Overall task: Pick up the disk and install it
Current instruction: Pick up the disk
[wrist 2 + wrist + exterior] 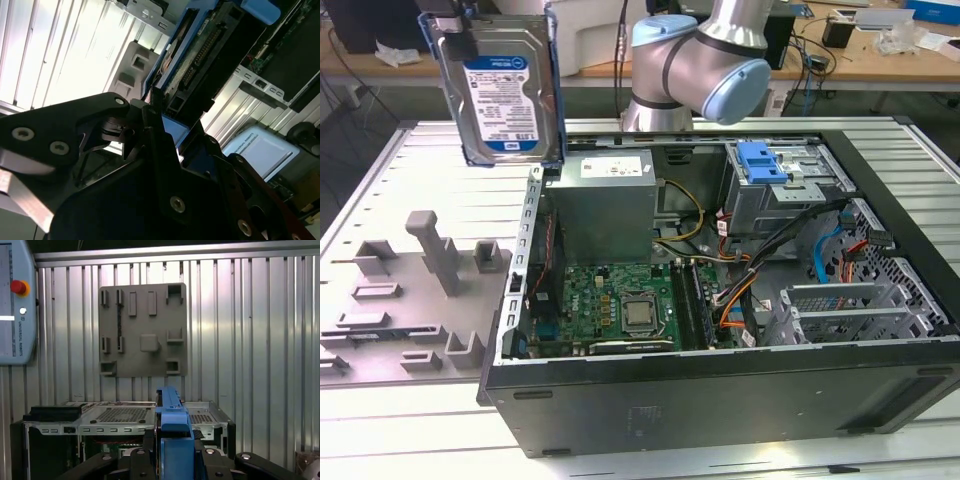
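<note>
Black claw [174,444], largely cut off, pinches the blue-framed disk [502,92] upright

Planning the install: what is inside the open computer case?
A green motherboard, a grey power supply, coloured cables and a blue-topped drive cage. Whatever lies under the power supply is hidden.

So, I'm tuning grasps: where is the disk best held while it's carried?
At one short end, fingers across its thin body on the two flat faces, coming from above. The disk hangs upright, label side broad and flat; the gripper is shut on its top end that way.
</note>
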Available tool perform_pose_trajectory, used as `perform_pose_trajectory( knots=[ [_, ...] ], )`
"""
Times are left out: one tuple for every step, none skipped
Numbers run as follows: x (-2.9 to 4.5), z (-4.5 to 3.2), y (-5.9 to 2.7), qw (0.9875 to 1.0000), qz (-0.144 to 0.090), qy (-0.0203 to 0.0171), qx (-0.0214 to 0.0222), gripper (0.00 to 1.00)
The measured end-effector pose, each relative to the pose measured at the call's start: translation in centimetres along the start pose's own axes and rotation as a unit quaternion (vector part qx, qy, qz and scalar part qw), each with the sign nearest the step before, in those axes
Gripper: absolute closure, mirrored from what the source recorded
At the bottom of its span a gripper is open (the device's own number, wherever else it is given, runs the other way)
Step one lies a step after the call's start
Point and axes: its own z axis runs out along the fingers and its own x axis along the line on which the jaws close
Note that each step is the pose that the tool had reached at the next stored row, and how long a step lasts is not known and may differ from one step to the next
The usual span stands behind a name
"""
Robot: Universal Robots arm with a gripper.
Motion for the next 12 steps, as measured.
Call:
perform_pose_trajectory(
  knots=[
    [0.01, 0.0, -0.48, 1.0, 0.0, -0.0001, 0.0001, 0.64],
    [0.02, -0.01, -0.85, 1.0, 0.0, 0.0, 0.0, 0.64],
    [0.02, -0.01, -1.1, 1.0, 0.0, 0.0, 0.0, 0.64],
    [0.04, -0.02, -1.51, 1.0, 0.0, 0.0, 0.0, 0.64],
    [0.04, -0.02, -1.78, 1.0, 0.0, 0.0, 0.0, 0.64],
    [0.05, -0.03, -2.07, 1.0, 0.0, 0.0, 0.0, 0.64],
    [0.05, -0.03, -2.35, 1.0, 0.0, 0.0, 0.0, 0.64],
    [0.06, -0.03, -2.64, 1.0, 0.0, 0.0, 0.0, 0.64],
    [0.06, -0.03, -2.91, 1.0, 0.0, 0.0, 0.0001, 0.64],
    [0.08, -0.04, -3.31, 1.0, 0.0, 0.0, 0.0, 0.64],
    [0.09, -0.04, -3.88, 1.0, 0.0, -0.0001, 0.0, 0.64],
    [0.1, -0.05, -4.47, 1.0, 0.0, 0.0, 0.0, 0.64]
  ],
)
